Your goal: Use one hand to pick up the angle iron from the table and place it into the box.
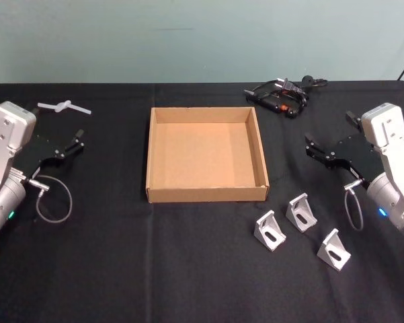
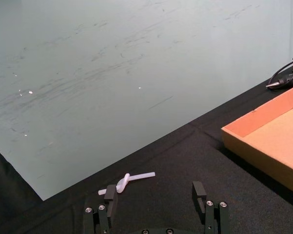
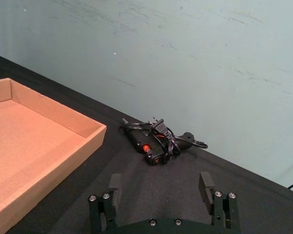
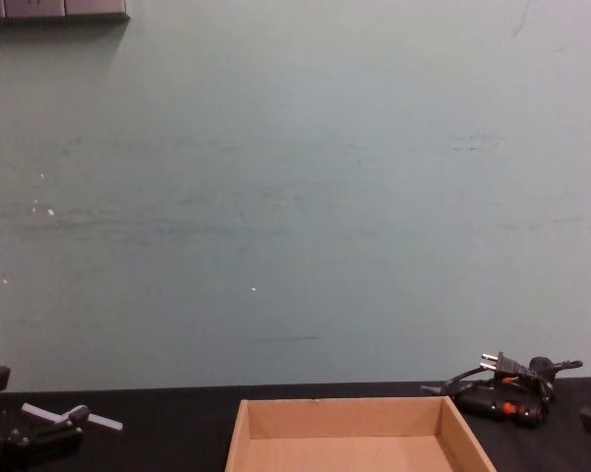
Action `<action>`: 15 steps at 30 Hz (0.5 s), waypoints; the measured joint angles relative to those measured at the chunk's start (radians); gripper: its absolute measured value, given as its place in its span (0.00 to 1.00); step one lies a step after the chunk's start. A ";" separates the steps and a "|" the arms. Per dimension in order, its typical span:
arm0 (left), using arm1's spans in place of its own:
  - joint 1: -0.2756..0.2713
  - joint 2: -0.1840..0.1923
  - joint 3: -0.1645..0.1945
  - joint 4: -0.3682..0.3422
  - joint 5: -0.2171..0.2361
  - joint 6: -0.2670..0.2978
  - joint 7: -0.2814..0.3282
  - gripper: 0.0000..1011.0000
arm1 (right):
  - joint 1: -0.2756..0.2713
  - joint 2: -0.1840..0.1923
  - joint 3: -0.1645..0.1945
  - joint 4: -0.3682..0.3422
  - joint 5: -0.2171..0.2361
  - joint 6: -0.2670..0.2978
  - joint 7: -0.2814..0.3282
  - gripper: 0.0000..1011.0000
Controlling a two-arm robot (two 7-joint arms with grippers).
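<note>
No readable text.
The box [image 1: 205, 194], the brackets [image 1: 271, 231] and the wall [image 4: 295, 197] show plain faces, and no letter, number, label or sign can be made out on any of them.
</note>
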 joint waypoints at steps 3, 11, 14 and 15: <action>0.000 0.000 0.000 0.000 0.000 0.000 0.000 0.99 | 0.000 0.000 0.000 0.000 0.000 0.000 0.000 0.99; 0.000 0.000 0.000 0.000 0.000 0.000 0.000 0.99 | 0.000 0.000 0.000 0.000 0.000 0.000 0.000 0.99; 0.000 0.000 0.000 0.000 0.000 0.000 0.000 0.99 | 0.000 0.000 0.000 0.000 0.000 0.000 0.000 0.99; 0.000 0.000 0.000 0.000 0.000 0.000 0.000 0.99 | 0.000 0.000 0.000 0.000 0.000 0.000 0.000 0.99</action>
